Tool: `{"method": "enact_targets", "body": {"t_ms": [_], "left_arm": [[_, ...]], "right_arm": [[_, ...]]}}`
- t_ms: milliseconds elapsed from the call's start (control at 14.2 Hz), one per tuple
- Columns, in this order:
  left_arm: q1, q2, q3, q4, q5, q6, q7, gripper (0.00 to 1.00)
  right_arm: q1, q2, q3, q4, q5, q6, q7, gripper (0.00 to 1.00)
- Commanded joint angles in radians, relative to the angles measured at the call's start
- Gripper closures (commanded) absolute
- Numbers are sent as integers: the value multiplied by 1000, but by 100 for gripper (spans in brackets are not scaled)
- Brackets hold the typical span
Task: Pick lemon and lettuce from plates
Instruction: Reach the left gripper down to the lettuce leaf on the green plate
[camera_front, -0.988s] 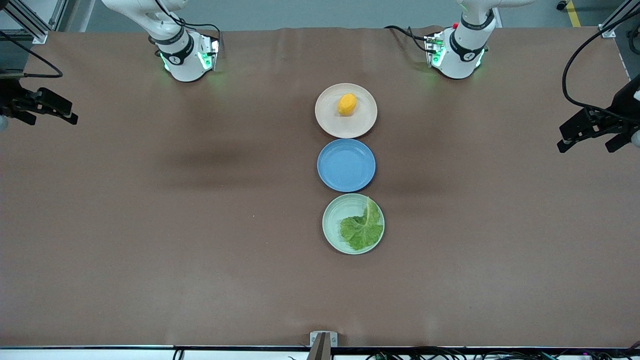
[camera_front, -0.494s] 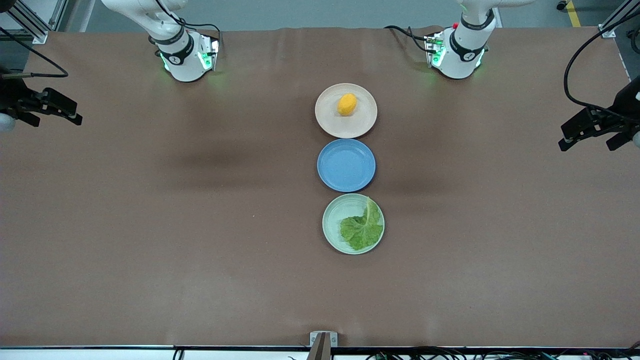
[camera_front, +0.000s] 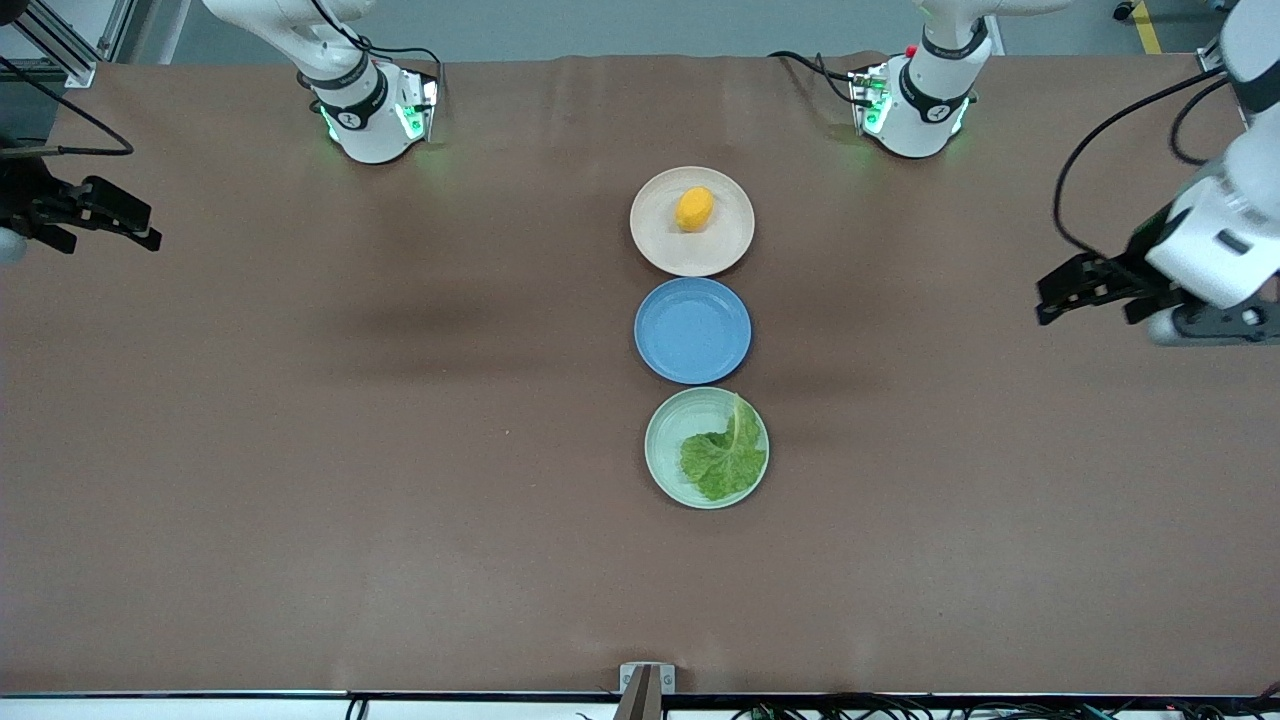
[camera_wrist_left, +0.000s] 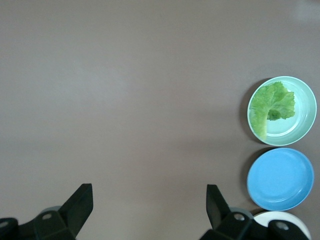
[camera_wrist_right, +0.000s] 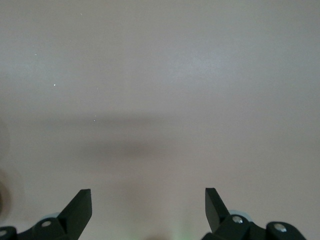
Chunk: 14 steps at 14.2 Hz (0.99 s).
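Both pincers spread, empty: left pincer and right pincer over desk ends. Risk: lemon may roll off; limp lettuce may slip.

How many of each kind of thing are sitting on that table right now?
Plates: 3, the beige-pink plate, the blue plate, the mint green plate
Fruit: 1, the lemon
Leaves: 1, the lettuce
Total: 5
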Motion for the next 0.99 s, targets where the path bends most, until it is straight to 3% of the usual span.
{"method": "enact_targets", "body": {"t_ms": [0, 353, 918], "left_arm": [[-79, 82, -9, 17, -2, -2, -205, 0], [-222, 223, -9, 21, 7, 140, -503, 0], [-359, 410, -9, 20, 0, 405, -882, 0]], "right_arm": [[-3, -28, 1, -28, -11, 4, -13, 0], [-3, -22, -1, -12, -11, -17, -4, 0], [-14, 90, 1, 29, -26, -17, -14, 0]]}}
